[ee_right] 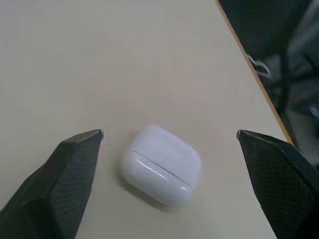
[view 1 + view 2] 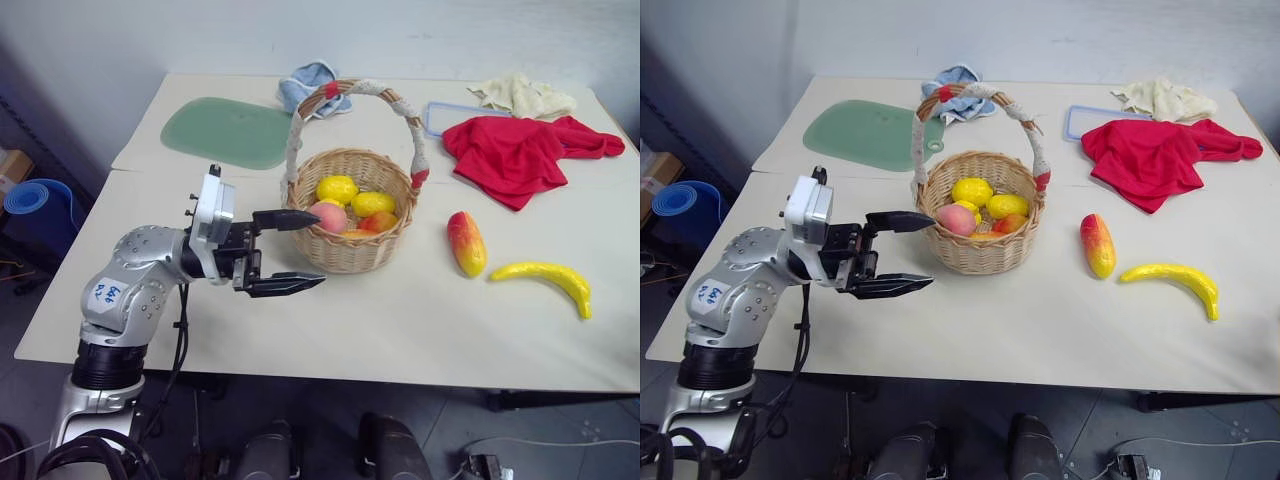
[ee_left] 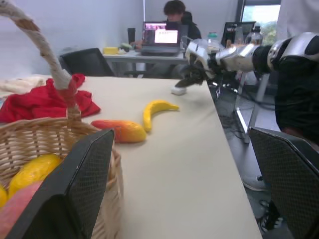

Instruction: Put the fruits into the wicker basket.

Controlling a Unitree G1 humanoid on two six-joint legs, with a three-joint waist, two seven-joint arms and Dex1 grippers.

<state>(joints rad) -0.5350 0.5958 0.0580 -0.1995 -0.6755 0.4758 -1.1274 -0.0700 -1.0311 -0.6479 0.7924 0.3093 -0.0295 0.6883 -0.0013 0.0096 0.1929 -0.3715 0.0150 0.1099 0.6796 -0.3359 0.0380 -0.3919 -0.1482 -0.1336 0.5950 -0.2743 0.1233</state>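
Note:
The wicker basket point(image 2: 352, 255) stands mid-table and holds three yellow lemons point(image 2: 337, 189), a peach point(image 2: 328, 216) and two more fruits under them. To its right on the table lie the red-and-yellow mango point(image 2: 467, 243) and the banana point(image 2: 547, 278). My left gripper point(image 2: 320, 250) hovers level at the basket's left near side, open and empty, one finger over the rim. My right gripper point(image 1: 169, 133) is open near the table's right edge, with a small white case point(image 1: 160, 165) on the table between its fingers; it is apart from them.
At the back lie a red cloth point(image 2: 520, 150), a cream cloth point(image 2: 522, 95), a clear lid point(image 2: 440, 112), a blue cloth point(image 2: 308, 83) and a green mat point(image 2: 228, 132). A person point(image 3: 175, 12) sits at a laptop beyond the table; chairs stand alongside.

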